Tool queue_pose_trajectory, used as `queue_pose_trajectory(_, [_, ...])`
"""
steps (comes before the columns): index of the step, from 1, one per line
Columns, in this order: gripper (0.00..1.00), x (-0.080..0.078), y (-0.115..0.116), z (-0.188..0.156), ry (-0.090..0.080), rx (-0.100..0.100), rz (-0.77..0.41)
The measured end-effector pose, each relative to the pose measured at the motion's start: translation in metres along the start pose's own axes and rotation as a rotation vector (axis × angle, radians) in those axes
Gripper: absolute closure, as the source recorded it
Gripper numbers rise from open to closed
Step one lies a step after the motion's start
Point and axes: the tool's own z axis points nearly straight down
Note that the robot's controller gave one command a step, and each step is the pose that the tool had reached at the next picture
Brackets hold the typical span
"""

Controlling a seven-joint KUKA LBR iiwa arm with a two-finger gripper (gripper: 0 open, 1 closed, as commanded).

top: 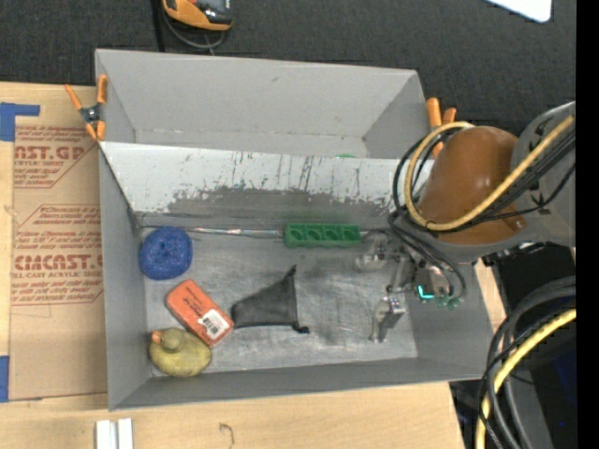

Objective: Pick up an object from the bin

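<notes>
Camera view, Ann: surface and room first?

Bo: Grey metal bin (pixel 234 92) with sloped walls. Its floor is scuffed and scratched, with dark streaks along the back wall. Dark floor (pixel 328 17) lies behind the bin.

Ann: Contents?

Bo: Five loose things, no heap. A green studded brick (pixel 322 235) lies along the back of the floor. A black funnel-shaped piece (pixel 271 304) lies on its side at mid-floor. A blue round ball (pixel 166 253) sits at the left. An orange packet (pixel 198 311) lies below it. A yellow rubber duck (pixel 180 354) is in the front-left corner, just beside the packet.

Ann: Arm?

Bo: The arm (pixel 473 190) comes in from the right under its orange cover, with cables looped round it, and sits above the bin's right wall.

Ann: Jaws?

Bo: Released, fingers (pixel 386 318) spread well apart, nothing between them. They hang low over bare floor at the right end of the bin. Can't tell if the tips touch the metal.

Ann: Nearest things?

Bo: The brick's right end is near the rear finger but apart from it. The funnel piece lies to the left, apart too. The ball, packet and duck are well apart, across the bin.
</notes>
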Motion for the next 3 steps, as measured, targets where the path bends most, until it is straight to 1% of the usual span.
queue_pose_trajectory(1, [0.0, -0.002, 0.0, -0.004, -0.008, 0.001, -0.001])
queue_pose_trajectory(2, [0.0, -0.037, 0.055, 0.036, -0.013, 0.0, 0.071])
queue_pose_trajectory(3, [0.0, -0.04, 0.096, 0.038, -0.008, 0.001, -0.113])
